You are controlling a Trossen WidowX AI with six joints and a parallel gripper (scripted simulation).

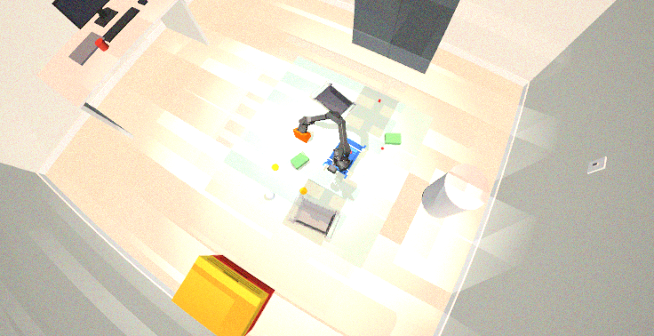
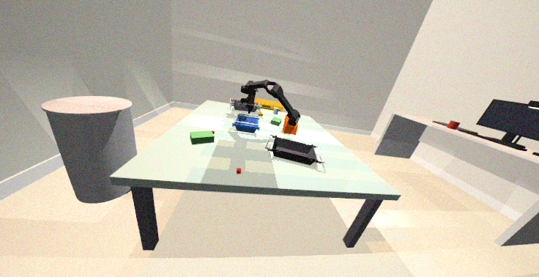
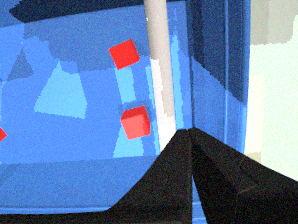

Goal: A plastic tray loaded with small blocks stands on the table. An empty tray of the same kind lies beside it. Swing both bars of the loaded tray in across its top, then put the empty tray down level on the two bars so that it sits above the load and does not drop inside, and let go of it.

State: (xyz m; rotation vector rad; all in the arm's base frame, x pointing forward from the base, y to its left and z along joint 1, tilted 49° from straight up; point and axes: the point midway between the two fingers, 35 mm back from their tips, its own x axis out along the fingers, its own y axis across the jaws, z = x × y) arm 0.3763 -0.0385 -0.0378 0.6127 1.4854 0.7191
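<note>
Pincer (image 1: 337,166) (image 2: 250,111) (image 3: 188,131) tips are together with nothing between them, above the blue tray (image 1: 355,147) (image 2: 247,127) (image 3: 60,186) on the bench (image 2: 241,185). Small red blocks (image 3: 135,122) lie inside that tray, and a pale bar (image 3: 161,60) passes over its interior, beside the tips in the wrist view. A black tray (image 1: 335,100) (image 2: 294,156) and a grey tray (image 1: 315,217) (image 2: 239,106) stand apart from it on opposite sides. Neither sits on the blue one.
</note>
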